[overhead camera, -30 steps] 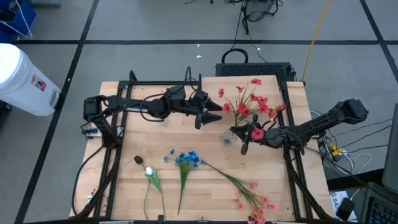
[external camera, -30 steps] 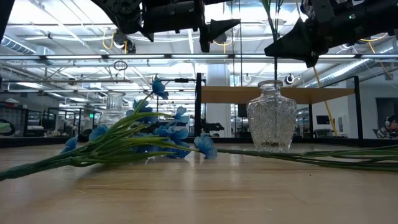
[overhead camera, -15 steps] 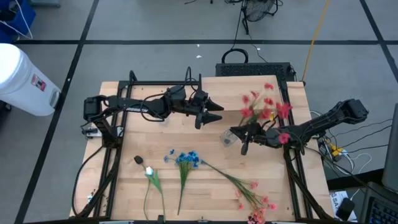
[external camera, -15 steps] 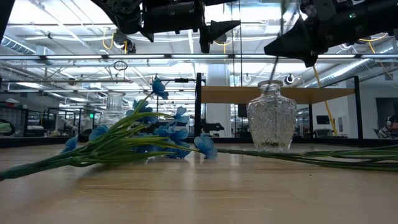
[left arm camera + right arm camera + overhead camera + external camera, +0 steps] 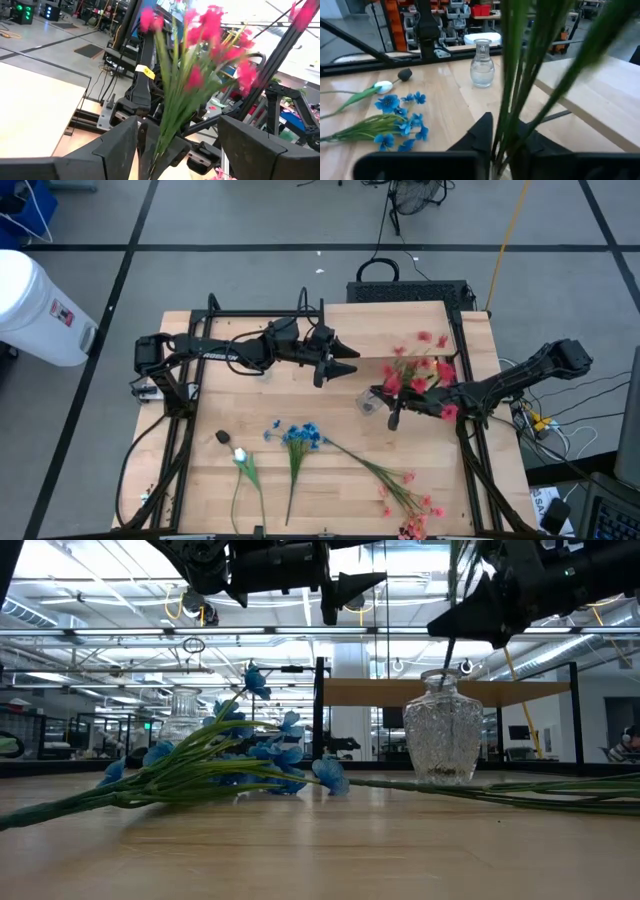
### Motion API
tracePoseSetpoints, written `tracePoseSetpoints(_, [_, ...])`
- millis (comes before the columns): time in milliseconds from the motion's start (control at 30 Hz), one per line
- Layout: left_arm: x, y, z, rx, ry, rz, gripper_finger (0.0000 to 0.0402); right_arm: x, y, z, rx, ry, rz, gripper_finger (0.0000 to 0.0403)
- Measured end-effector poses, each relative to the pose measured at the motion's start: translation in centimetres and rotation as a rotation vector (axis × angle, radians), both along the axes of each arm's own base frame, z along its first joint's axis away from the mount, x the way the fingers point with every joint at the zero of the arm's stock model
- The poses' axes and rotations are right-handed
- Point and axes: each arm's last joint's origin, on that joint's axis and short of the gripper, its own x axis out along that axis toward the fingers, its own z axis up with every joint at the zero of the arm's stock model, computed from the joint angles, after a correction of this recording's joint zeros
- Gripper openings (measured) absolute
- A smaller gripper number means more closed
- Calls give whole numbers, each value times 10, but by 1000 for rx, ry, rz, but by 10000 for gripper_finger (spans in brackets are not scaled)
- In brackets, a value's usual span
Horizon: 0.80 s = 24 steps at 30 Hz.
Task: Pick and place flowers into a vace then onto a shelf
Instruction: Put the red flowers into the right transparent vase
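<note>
The right gripper (image 5: 392, 402) pinches the red flowers (image 5: 420, 372) by their stalks, right over the vase (image 5: 441, 730). The stalks point down into its neck. The left gripper (image 5: 336, 360) waits wide open, just beside, over the tabletop (image 5: 250, 405)

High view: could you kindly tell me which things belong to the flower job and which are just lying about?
Job: red spray in the right claw, at the vase; blue bunch; white bud; dark bud; pink spray; shelf; left claw, open.
Lying about: white drum on the floor; black case behind the table.
</note>
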Motion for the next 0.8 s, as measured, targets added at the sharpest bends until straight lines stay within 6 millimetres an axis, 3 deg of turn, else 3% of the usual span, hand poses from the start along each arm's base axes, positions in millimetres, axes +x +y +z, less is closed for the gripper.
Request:
tracePoseSetpoints(267, [0,0,0,0,0,0,278,0,-1,0,15,-10,-11,142])
tracePoseSetpoints(400, [0,0,-1,-3,9,-1,278,0,0,6,16,-59,3,170])
tracePoseSetpoints(800, [0,1,-5,-11,54,1,278,-20,12,25,56,-125,158,170])
